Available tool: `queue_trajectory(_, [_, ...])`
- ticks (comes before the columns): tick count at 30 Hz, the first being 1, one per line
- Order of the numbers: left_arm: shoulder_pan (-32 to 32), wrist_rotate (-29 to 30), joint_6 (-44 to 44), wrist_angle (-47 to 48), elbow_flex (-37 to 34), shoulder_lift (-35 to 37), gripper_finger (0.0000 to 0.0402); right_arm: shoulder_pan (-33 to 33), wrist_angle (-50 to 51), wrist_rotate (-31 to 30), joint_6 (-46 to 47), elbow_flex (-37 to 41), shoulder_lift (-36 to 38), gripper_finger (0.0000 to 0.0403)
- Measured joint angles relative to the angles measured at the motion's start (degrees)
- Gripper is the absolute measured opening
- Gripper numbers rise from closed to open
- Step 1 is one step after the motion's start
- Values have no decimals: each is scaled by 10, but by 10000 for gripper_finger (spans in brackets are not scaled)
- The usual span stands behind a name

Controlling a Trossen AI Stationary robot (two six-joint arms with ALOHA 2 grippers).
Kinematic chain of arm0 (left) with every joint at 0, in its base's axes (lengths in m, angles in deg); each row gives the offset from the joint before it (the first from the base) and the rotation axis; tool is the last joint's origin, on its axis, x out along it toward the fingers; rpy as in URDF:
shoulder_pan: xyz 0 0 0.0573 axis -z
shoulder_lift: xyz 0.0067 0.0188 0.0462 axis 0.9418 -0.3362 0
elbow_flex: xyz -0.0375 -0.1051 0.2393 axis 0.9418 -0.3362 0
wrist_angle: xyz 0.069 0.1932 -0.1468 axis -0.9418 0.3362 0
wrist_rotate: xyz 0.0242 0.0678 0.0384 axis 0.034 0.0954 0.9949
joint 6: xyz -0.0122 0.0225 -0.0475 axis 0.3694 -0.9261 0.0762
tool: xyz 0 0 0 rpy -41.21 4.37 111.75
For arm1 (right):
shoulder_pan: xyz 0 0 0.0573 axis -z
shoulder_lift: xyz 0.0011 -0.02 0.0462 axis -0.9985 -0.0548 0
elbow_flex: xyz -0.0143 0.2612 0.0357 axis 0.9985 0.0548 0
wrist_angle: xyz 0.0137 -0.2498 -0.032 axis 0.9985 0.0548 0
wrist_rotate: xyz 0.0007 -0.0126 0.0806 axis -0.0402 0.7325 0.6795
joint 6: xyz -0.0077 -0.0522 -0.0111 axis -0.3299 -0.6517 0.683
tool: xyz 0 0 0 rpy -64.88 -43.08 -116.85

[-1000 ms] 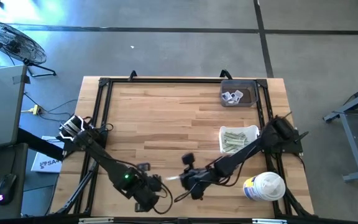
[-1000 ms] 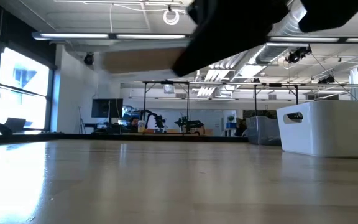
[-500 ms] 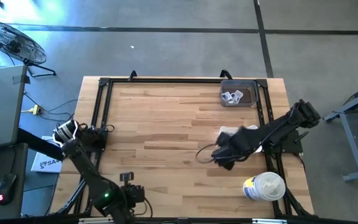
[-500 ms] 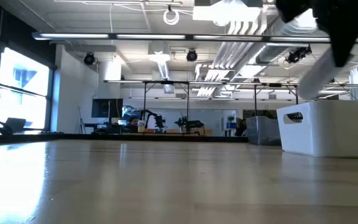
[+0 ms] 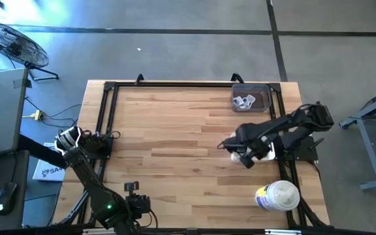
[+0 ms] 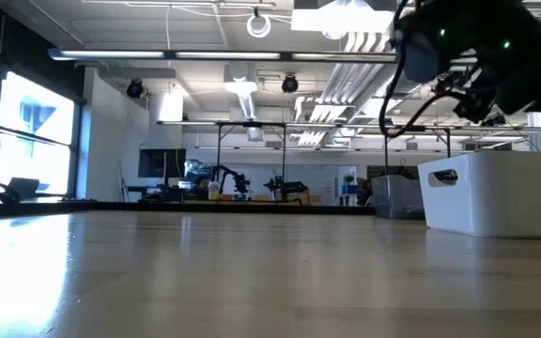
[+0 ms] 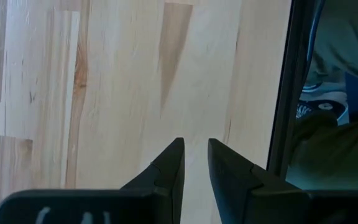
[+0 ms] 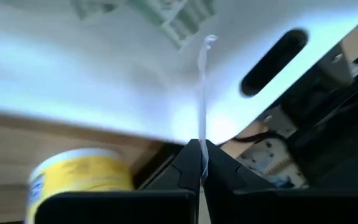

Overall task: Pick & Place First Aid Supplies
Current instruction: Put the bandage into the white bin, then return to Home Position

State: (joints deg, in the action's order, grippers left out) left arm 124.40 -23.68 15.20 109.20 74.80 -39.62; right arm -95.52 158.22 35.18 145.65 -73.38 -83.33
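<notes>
From my station I see the left gripper (image 7: pixel 194 165) parked at the near edge of the pale wooden butcher-block table (image 5: pixel 175 130), toward its left; its two dark fingers (image 7: pixel 166 168) stand a little apart with nothing between them, bare planks below. On the near right corner stands the large white round tub with the yellow-and-blue label (image 5: pixel 277 195), upright and apart from the arms. Farther in, on the right side, the right gripper (image 8: pixel 201 163) hangs over the white rectangular plastic bin (image 8: pixel 104 81), its arm covering most of that bin from above. Its fingers are clenched on a narrow pale strip wrapper (image 8: pixel 202 93), which sticks straight out from the fingertips toward the bin. Inside the bin I can make out a heap of pale greenish-white strip wrappers (image 8: pixel 179 15). At the far right corner sits the dark translucent rectangular tray (image 5: pixel 261 88), holding a few small square white sachets with dark print (image 5: pixel 243 100).
</notes>
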Motion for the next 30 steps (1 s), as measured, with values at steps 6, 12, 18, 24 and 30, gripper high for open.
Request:
queue_trajectory(6, [0, 2, -2, 0, 0, 0, 69, 57, 0, -12, -56, 14, 0, 2])
queue_trajectory(12, [0, 8, -4, 1, 0, 0, 69, 95, 0, -49, -4, -4, 0, 1])
queue_trajectory(18, [0, 13, -4, 0, 0, 0, 69, 125, -60, -68, -59, 15, 0, 11])
queue_trajectory(24, [0, 13, -14, 1, 0, 0, 69, 130, -139, -70, -121, 14, 0, 45])
queue_trajectory(30, [0, 13, -15, 1, 0, 0, 69, 129, -130, -70, -144, -17, 0, 102])
